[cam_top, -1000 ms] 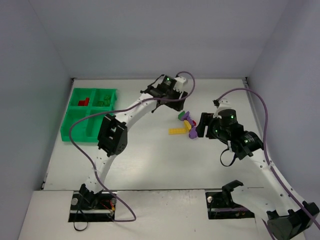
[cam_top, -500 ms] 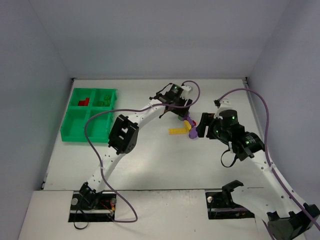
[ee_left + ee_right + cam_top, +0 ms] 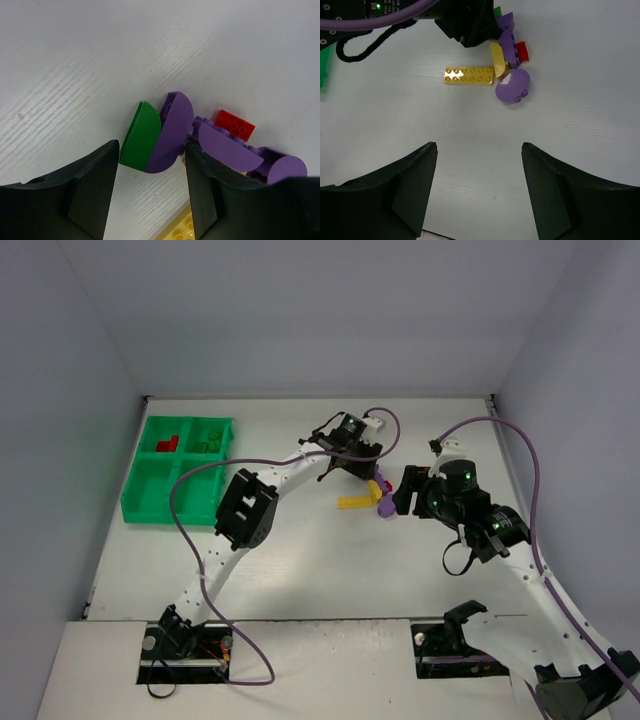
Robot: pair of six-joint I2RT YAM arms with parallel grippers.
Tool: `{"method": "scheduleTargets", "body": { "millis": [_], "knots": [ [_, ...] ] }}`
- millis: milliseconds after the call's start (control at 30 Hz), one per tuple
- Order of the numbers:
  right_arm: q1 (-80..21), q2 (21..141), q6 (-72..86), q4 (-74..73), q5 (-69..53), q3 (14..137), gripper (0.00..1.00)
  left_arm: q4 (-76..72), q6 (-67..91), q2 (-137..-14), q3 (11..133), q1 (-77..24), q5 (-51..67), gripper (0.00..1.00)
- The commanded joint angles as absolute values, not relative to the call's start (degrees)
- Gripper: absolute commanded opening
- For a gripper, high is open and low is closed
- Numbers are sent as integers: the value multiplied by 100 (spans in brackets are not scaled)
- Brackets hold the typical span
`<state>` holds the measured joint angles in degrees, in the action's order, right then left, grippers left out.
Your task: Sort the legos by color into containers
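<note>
Left hand (image 3: 151,150) hangs open low over the table (image 3: 75,50), fingers (image 3: 90,190) straddling the green brick (image 3: 137,135) and the purple brick (image 3: 172,127) touching it, apparently set to pinch 1 for the tray (image 3: 128,502) well apart.

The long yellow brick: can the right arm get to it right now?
Probably yes. The long yellow brick lies flat with bare table between it and the open right gripper; the left gripper crowds only the pile beside it.
</note>
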<state>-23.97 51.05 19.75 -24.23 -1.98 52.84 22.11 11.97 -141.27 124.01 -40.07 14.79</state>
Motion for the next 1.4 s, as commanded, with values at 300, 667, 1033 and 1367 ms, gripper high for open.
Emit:
{"method": "scheduleTargets", "body": {
  "millis": [300,667,1033,1367],
  "knots": [
    [-2373,5080,2074,-2145,-229,5344,65,2004,1090,-13053,11435,-3964,1064,10],
    [-2373,5291,2074,-1960,-386,5405,65,1469,1511,-10856,8793,-3841,607,5],
    [-2382,6737,1690,-1109,-369,5922,63,1897,2434,-9713,8227,-3648,79,67],
    [-2373,9859,80,-835,-527,8023,79,2540,3243,-8008,6927,-3121,-53,76]
  ]
}}
